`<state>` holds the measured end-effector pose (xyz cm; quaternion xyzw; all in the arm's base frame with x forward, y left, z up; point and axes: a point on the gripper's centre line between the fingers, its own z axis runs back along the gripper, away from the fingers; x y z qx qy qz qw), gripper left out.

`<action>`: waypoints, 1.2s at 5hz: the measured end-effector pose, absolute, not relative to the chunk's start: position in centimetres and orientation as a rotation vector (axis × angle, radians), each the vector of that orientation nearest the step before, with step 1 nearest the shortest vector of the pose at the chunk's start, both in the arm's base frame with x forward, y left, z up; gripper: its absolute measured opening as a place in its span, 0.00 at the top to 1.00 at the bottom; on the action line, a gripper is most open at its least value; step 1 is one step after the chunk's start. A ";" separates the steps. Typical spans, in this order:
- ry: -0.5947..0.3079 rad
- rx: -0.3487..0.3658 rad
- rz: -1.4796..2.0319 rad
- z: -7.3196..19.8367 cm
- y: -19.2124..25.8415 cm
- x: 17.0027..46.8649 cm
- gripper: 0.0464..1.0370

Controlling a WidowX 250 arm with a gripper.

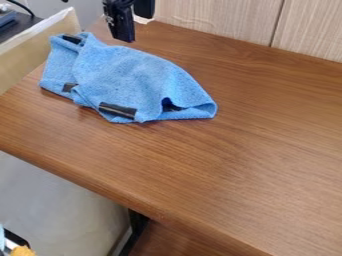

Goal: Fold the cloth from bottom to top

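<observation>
The black gripper (127, 30) hangs at the top edge of the view, above and behind the cloth and apart from it. Whether it is open or shut cannot be made out. A blue cloth (127, 70) lies crumpled and partly folded over itself on the upper left of the wooden table (234, 160). Dark strips show on it at its top left corner, left side and lower edge. Its right end tapers to a rounded corner, with a small dark hollow beneath a raised fold.
A pale wood-grain panel (214, 17) stands along the table's back edge. At the left is a beige box-like side (33, 50), with a dark object beyond it. The table's front edge runs diagonally from left to lower right.
</observation>
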<state>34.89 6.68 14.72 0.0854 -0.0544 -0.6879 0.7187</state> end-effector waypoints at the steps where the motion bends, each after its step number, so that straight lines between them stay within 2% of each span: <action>1: -0.102 0.158 -1.518 13.6 6.6 34.8 0.04; 2: -0.100 0.115 -1.495 12.1 6.2 34.0 0.04; 3: -0.088 0.103 -1.499 12.1 6.0 33.0 0.04; 4: -0.119 0.099 -1.529 12.3 5.4 31.8 0.04; 6: -0.066 0.063 -1.617 9.9 4.2 28.5 0.04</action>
